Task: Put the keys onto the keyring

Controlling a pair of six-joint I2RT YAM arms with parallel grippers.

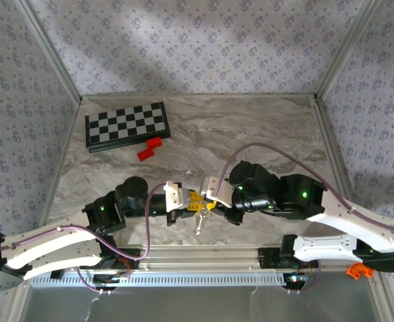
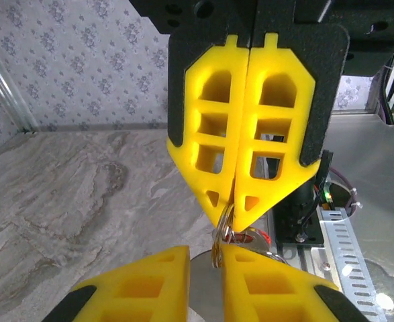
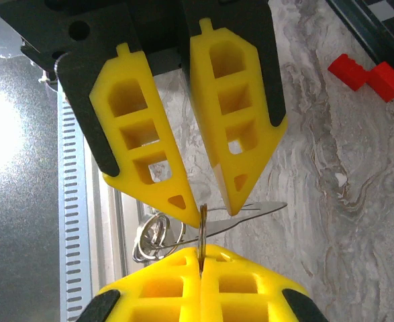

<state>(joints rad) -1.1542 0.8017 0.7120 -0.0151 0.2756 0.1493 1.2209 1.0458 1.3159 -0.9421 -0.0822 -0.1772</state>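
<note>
Top external view has the folded black-and-white chessboard (image 1: 127, 125) lying on the marbled grey bench (image 1: 270, 134), with two red rectangular blocks (image 1: 150, 148) just beside its near edge. Well apart from the chessboard, to its right and closer to the arm bases, both arms meet nose to nose. The right pincer (image 2: 233, 213) has its yellow fingers pressed together on the thin silvery metal keyring (image 2: 222, 235), holding it edge-on. The left pincer (image 3: 210, 206) faces it with its fingers a little apart. The keyring's edge stands up in that gap, and I cannot tell whether either finger touches it. A flat silvery key (image 3: 254, 210) crosses the keyring and points toward the chessboard side, while a bunch of small wire loops (image 3: 153, 238) hangs on the side away from the chessboard.
</note>
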